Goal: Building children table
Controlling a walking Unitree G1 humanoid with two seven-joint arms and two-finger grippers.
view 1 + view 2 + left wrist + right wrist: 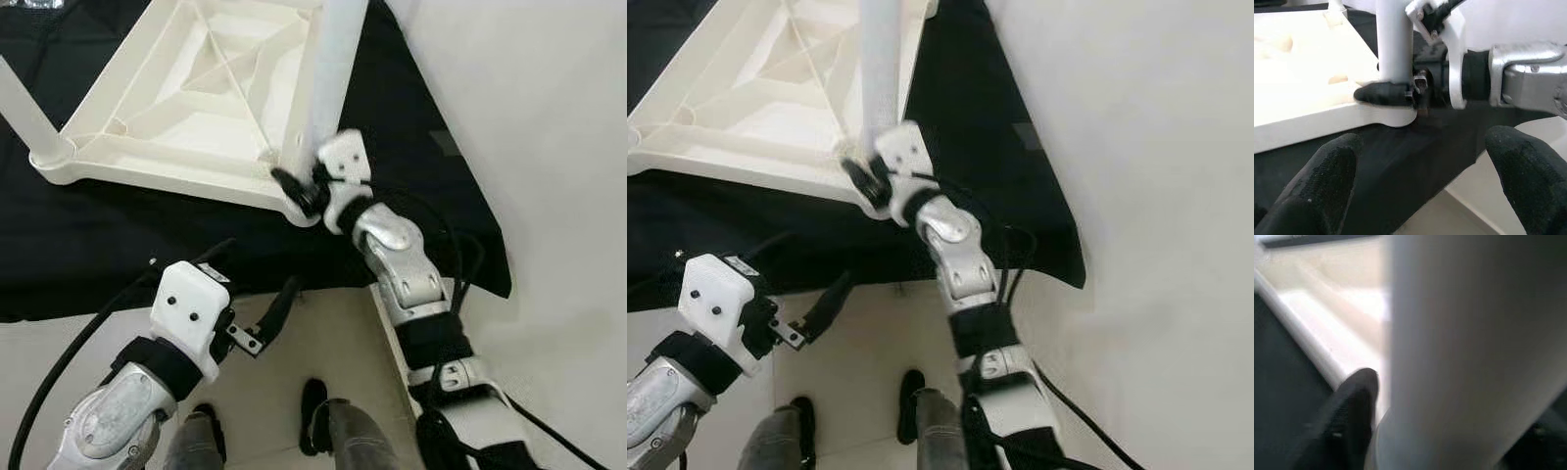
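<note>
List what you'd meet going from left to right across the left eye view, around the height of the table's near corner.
far table leg → upturned tabletop → right pincer gripping the near leg → black cloth → pale wall.

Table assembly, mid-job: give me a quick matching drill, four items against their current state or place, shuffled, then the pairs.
1. right pincer
2. left pincer
3. tabletop
4. black cloth

A. upside down, ribbed underside up
B. spread on the work table under the tabletop
C. clamped on the base of the white leg at the near corner
D. open, holding nothing, near the cloth's edge

Pairs: 1-C, 2-D, 3-A, 4-B
</note>
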